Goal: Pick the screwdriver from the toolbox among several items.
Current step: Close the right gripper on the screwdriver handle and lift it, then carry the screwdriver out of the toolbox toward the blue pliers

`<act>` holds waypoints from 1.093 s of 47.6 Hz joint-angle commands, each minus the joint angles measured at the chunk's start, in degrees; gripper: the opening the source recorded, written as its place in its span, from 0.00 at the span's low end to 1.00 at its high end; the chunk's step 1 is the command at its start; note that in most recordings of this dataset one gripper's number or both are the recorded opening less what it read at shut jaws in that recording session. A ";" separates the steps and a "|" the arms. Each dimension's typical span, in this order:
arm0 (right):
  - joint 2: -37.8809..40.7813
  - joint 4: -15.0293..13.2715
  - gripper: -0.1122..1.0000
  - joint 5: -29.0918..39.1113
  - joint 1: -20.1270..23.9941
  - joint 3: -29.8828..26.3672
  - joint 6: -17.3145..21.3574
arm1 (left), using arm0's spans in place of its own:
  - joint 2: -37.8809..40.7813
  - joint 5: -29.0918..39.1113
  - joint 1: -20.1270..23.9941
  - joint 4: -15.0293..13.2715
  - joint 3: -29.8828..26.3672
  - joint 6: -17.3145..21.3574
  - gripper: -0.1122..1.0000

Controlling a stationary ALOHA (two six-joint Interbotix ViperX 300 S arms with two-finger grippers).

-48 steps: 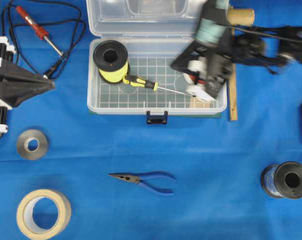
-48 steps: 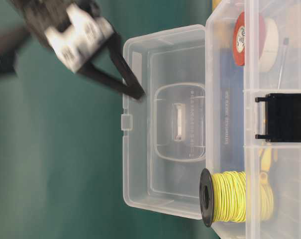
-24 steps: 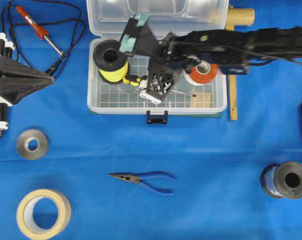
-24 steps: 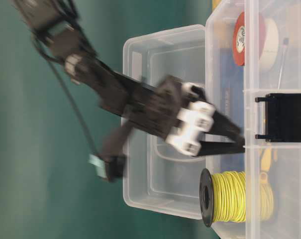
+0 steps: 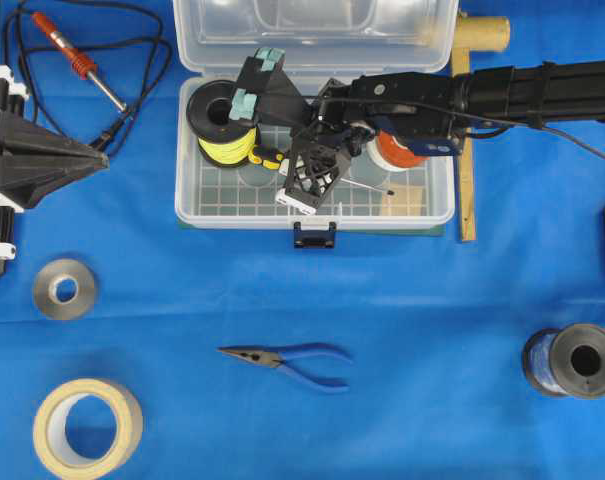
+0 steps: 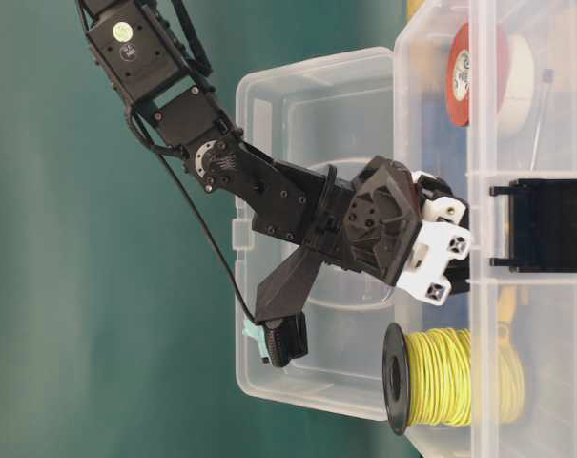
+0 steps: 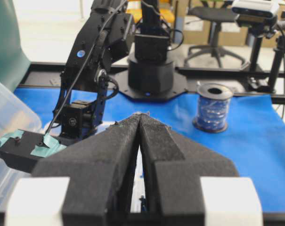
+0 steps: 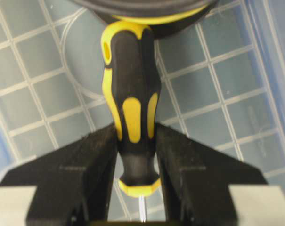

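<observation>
Foam-faced black fingers of the right gripper [image 8: 136, 155] clamp the chunky yellow-and-black handle of the screwdriver [image 8: 131, 117], which lies on the gridded floor of the clear plastic toolbox [image 5: 192, 205] beside a black spool of yellow wire [image 5: 222, 125]. The left gripper [image 7: 141, 141] rests pressed together over blue cloth [image 5: 432, 330].

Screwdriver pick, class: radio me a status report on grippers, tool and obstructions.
Right gripper shut on the screwdriver handle inside the toolbox. Left gripper shut, parked clear. Yellow wire spool touches the handle's butt end.
</observation>
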 commanded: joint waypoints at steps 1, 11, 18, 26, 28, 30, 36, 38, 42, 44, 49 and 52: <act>-2.81 0.00 0.33 1.23 0.18 -0.88 0.00 | 0.18 -0.35 0.35 -0.09 -0.53 0.09 0.11; -11.60 -0.09 0.33 2.99 0.35 -0.70 0.00 | 0.09 -0.26 0.53 -0.09 -0.53 0.00 0.11; -18.02 -0.62 0.33 6.77 1.76 -0.44 0.35 | 0.09 -0.26 0.97 -0.09 -0.53 0.00 0.11; -21.80 -0.62 0.33 8.26 5.80 0.18 0.44 | 0.09 -0.26 1.05 -0.09 -0.53 0.00 0.11; -21.80 -0.79 0.33 8.09 7.12 0.18 0.53 | 0.09 -0.26 1.05 -0.09 -0.53 0.00 0.11; -21.71 -0.79 0.33 7.73 8.35 0.18 0.70 | 0.09 -0.26 1.05 -0.18 -0.53 0.00 0.11; -20.13 -0.79 0.33 5.10 12.57 -0.44 2.37 | 0.09 -0.26 1.14 -0.09 -0.53 0.00 0.11; -19.25 -0.79 0.33 4.22 13.62 -0.70 2.90 | 0.09 -0.26 1.14 -0.09 -0.53 0.00 0.11; -17.14 -0.79 0.33 2.99 15.21 -0.79 3.52 | 0.09 -0.35 1.14 -0.09 -0.53 0.00 0.11; -16.00 -0.79 0.33 2.20 15.73 -0.88 3.60 | 0.09 -0.44 1.14 -0.09 -0.53 0.00 0.11; -12.30 -0.44 0.33 -0.70 16.96 -1.32 3.60 | 0.00 -0.44 1.14 -0.09 -0.53 -0.09 0.11; -9.67 -0.18 0.33 -2.29 17.58 -1.93 3.69 | 0.09 -0.44 1.14 -0.09 -0.53 -0.09 0.11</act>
